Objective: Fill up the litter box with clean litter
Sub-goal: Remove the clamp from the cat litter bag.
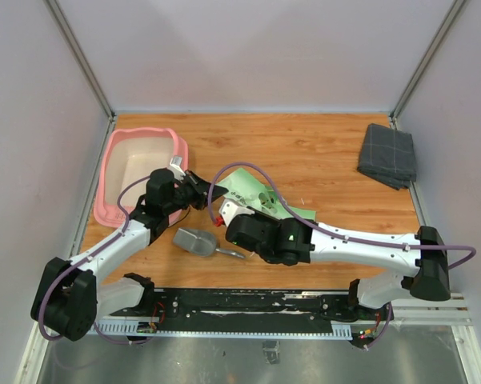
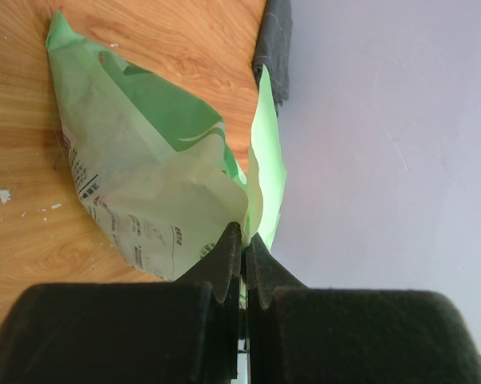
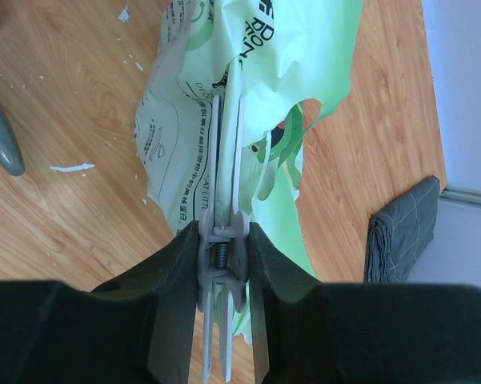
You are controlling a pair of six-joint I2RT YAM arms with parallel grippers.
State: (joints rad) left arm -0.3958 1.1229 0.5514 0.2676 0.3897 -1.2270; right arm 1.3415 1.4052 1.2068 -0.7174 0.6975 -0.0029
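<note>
While the litter box (image 1: 112,172) sits at the far-left corner of the table (image 1: 320,152), the light green bag (image 1: 260,200) lies near it, to its right. The left gripper (image 2: 242,240) is pinched on the bag's edge. The right gripper (image 3: 224,234) is clamped on a grey clip (image 3: 221,244) fixed to the bag.

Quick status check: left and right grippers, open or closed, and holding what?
Left gripper: closed, pinching the edge of the green bag.
Right gripper: closed on a grey clip at the bag.
</note>
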